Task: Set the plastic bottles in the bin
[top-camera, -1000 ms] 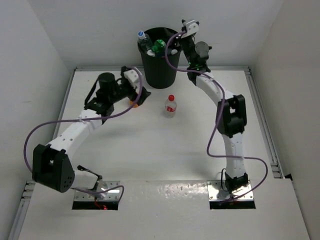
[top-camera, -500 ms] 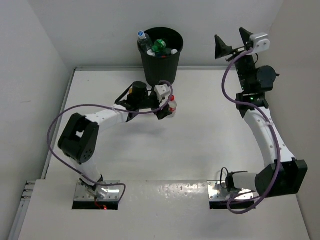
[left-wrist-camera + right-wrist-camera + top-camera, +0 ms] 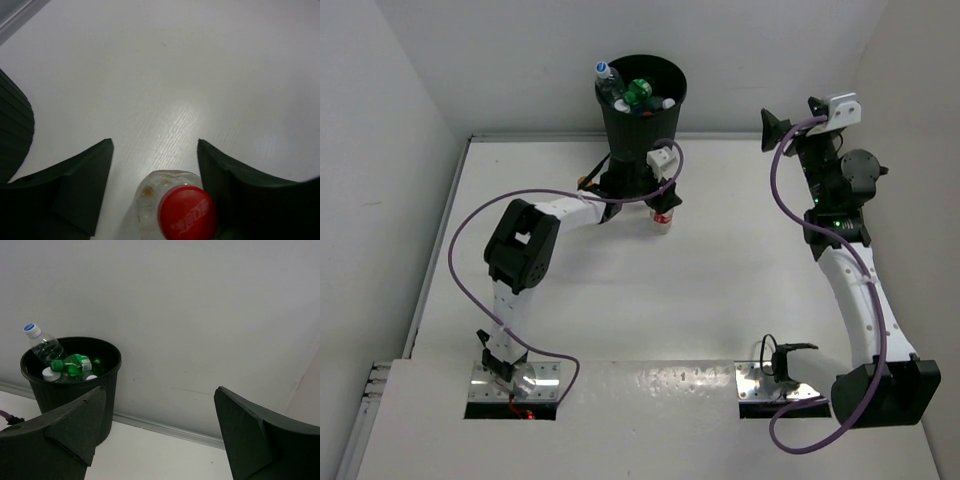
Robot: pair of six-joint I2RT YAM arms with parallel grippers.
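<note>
Two grippers, both mine, both spread wide. Left gripper (image 3: 155, 144) first: the jaws stand well apart, and the red-capped bottle (image 3: 186, 214) stands upright between them, deep in the opening. It sits closer to the finger on the right of my wrist view. White table (image 3: 620, 300) shows between the bottle and the other finger. Whether the nearer finger actually touches the cap, I cannot tell, and nothing is clamped. The bin (image 3: 642, 130) is right there: its ribbed black wall curves in at the left edge of my wrist view, just beside that finger. From above, the bottle stands on the table just in front of the bin's base. Ahead of these jaws it's bare table, plenty of room. Now the right gripper (image 3: 160, 390): up off the table near the back wall (image 3: 200, 300), off to the right of the bin and well apart from it. Its jaws are wide with nothing between them, only wall and the table's far edge beyond. Past one finger I see into the bin: a blue-capped bottle (image 3: 42, 342) pokes above the rim, a green bottle (image 3: 75, 365) lies on top, and a white cap (image 3: 50, 374) shows beside it.
</note>
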